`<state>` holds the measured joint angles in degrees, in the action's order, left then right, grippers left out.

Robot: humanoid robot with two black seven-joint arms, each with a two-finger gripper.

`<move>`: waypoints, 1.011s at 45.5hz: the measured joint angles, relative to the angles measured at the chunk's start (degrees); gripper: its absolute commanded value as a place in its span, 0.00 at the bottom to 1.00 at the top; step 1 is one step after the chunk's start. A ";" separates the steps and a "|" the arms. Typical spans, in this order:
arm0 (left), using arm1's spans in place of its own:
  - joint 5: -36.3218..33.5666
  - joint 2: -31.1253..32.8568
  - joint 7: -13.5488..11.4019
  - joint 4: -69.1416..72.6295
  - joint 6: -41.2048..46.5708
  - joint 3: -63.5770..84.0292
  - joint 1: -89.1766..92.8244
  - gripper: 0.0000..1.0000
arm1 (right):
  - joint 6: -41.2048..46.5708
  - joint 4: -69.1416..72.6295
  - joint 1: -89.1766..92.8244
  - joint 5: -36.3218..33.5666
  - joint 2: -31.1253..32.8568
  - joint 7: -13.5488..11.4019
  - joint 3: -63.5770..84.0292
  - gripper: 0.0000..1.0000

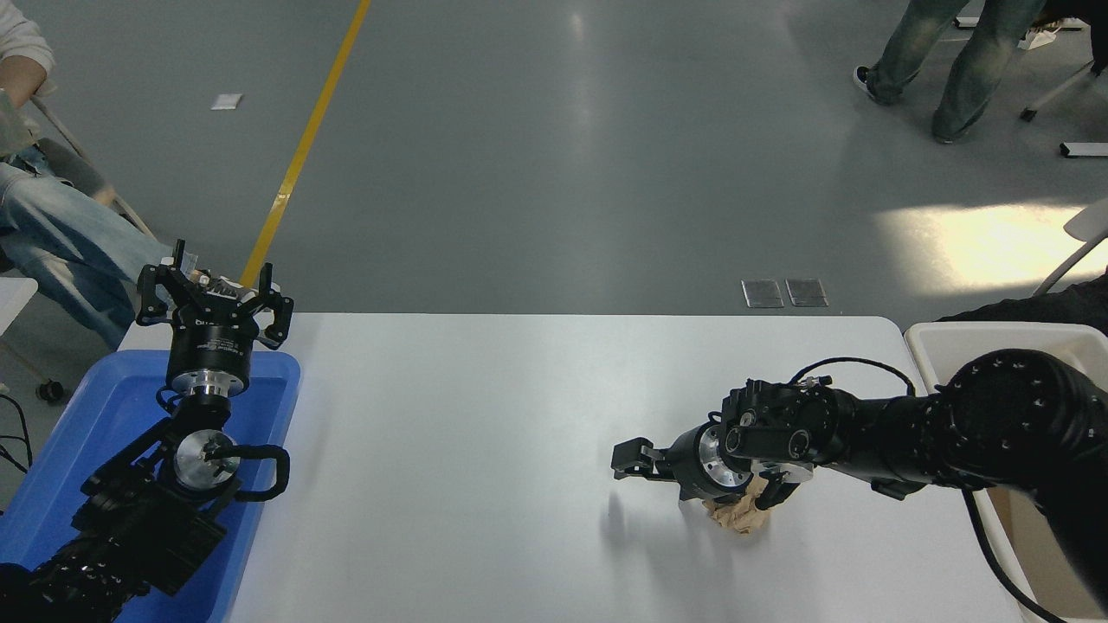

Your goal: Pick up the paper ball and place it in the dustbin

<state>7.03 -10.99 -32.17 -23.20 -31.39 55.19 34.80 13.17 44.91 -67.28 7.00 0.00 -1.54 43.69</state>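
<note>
The tan-brown paper ball [738,516] lies on the white table [467,450], right of centre and near the front. My right gripper [703,478] hangs low right over it, open. One finger [630,457] reaches out to the left and the other finger [776,491] sits on the ball's right side. The gripper body hides the ball's top. The cream-white dustbin [933,334] stands at the table's right end, largely covered by my right arm. My left gripper [215,298] is parked open at the far left.
A shallow blue tray [275,381] lies under my left arm at the table's left end. A seated person's legs [61,242] are beyond the table's far left corner. Another person's legs [961,69] stand far off at the top right.
</note>
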 measured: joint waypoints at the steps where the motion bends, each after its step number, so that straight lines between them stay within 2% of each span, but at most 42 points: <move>1: 0.00 0.00 0.00 0.00 0.00 0.00 0.00 0.99 | 0.00 0.00 -0.02 0.00 0.00 -0.01 0.00 1.00; 29: -0.02 0.09 0.02 -0.01 0.00 0.25 0.00 0.99 | 0.89 0.31 -2.40 -0.01 0.00 -0.16 0.00 1.00; 46: 0.01 0.09 0.00 0.00 0.02 0.18 0.01 0.99 | 8.47 7.87 -17.65 -0.76 0.02 -0.40 2.15 1.00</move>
<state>7.04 -10.90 -32.16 -23.20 -31.37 55.38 34.82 21.64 52.78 -84.93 6.24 0.02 -1.93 45.84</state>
